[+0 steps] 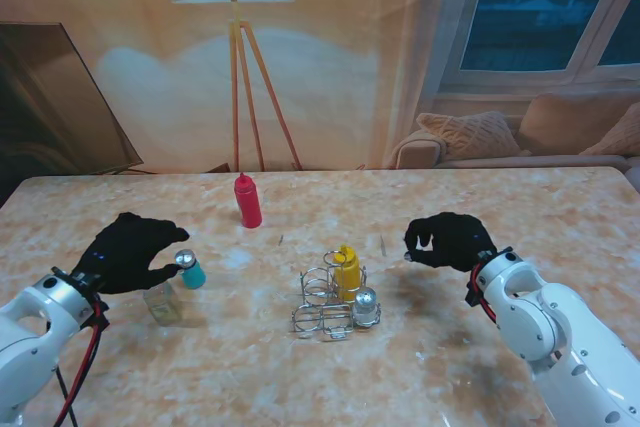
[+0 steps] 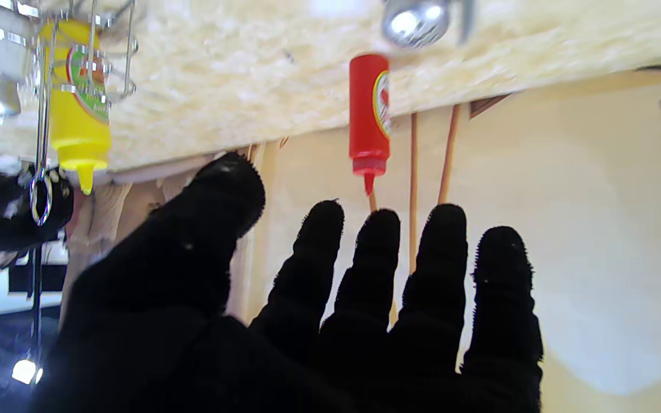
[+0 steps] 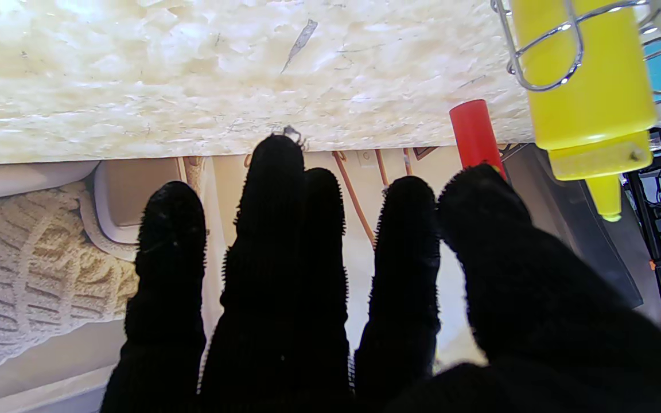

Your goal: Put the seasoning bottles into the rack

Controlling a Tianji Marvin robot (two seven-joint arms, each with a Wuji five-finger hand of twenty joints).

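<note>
A wire rack (image 1: pixel 322 309) stands mid-table, holding a yellow squeeze bottle (image 1: pixel 347 269) (image 2: pixel 75 109) (image 3: pixel 588 92) and a silver-capped shaker (image 1: pixel 366 307). A red squeeze bottle (image 1: pixel 247 200) (image 2: pixel 369 115) (image 3: pixel 473 133) stands upright farther from me, left of the rack. A teal bottle with a silver cap (image 1: pixel 190 270) (image 2: pixel 413 23) stands just off my left hand's fingertips. My left hand (image 1: pixel 130 252) (image 2: pixel 307 298) is open, fingers spread, holding nothing. A clear glass jar (image 1: pixel 162 304) sits nearer me beside that hand. My right hand (image 1: pixel 447 239) (image 3: pixel 330 287) hovers right of the rack, open and empty.
The marble table (image 1: pixel 500 347) reaches to a far edge, with a floor lamp (image 1: pixel 235 67) and a sofa (image 1: pixel 520 132) behind it. Bare tabletop lies between the rack and my right hand.
</note>
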